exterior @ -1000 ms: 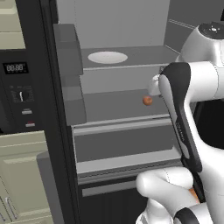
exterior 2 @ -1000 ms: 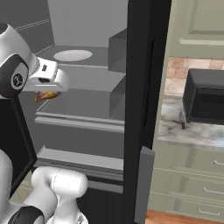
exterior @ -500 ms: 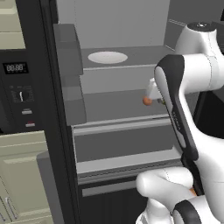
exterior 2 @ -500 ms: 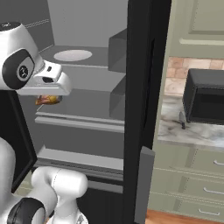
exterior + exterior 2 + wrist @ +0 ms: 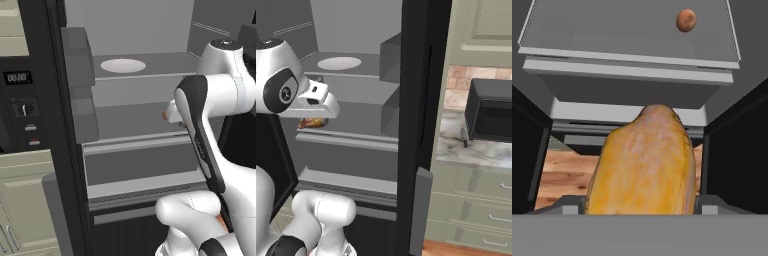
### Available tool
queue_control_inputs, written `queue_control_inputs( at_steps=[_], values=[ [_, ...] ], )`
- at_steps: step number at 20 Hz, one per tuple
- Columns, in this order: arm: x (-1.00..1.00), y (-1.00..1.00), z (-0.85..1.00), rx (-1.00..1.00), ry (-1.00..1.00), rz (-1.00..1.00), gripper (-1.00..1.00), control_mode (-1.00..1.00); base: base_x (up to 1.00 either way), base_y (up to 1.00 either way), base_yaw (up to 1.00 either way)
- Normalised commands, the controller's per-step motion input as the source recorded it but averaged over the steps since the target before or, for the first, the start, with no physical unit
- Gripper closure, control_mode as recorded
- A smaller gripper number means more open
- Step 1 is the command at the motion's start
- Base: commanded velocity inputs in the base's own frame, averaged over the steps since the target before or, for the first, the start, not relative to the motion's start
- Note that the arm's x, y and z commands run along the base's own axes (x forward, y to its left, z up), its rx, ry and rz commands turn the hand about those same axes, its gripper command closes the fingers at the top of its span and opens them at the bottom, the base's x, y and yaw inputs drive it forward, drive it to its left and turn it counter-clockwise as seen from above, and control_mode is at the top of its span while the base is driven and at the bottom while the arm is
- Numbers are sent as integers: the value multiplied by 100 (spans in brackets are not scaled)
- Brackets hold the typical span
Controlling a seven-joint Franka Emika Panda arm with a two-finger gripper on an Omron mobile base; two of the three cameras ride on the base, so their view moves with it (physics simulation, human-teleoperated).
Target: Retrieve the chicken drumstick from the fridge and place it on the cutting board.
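The chicken drumstick (image 5: pixel 642 165), golden and lumpy, sits between the fingers of my gripper (image 5: pixel 641 207), which is shut on it. In the right base view the chicken drumstick (image 5: pixel 312 122) hangs under the white hand, level with the front lip of the fridge's (image 5: pixel 356 150) middle shelf. In the left base view the gripper (image 5: pixel 171 113) is mostly hidden behind my forearm, in front of the open fridge (image 5: pixel 135 165). The hand view looks along the drumstick at the grey shelves from the front. The cutting board is out of view.
A white plate (image 5: pixel 123 65) lies on the upper shelf. An orange-red ball (image 5: pixel 685 20) rests farther back on the middle shelf. Grey door bins (image 5: pixel 80 65) hang on the left. The black oven (image 5: pixel 17 77) stands left of the fridge, and a microwave (image 5: pixel 491 112) sits on the counter at right.
The hand with the drumstick has come lower and nearer the shelf's front edge, and the arm's elbow has swung left across the fridge opening.
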Motion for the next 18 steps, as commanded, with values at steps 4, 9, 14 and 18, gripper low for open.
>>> queue_control_inputs(
  at_steps=[4, 9, 14, 18],
  values=[
    [-10, 0, -24, 0, -5, 0, 100, -100, 0, 0, 0],
    [-32, -2, -6, 0, -3, 0, 100, -100, 0, 0, 0],
    [-35, -4, 0, 0, 0, 0, 100, -100, 0, 0, 0],
    [-29, -1, 0, 0, 0, 0, 100, -100, 0, 0, 0]
  ],
)
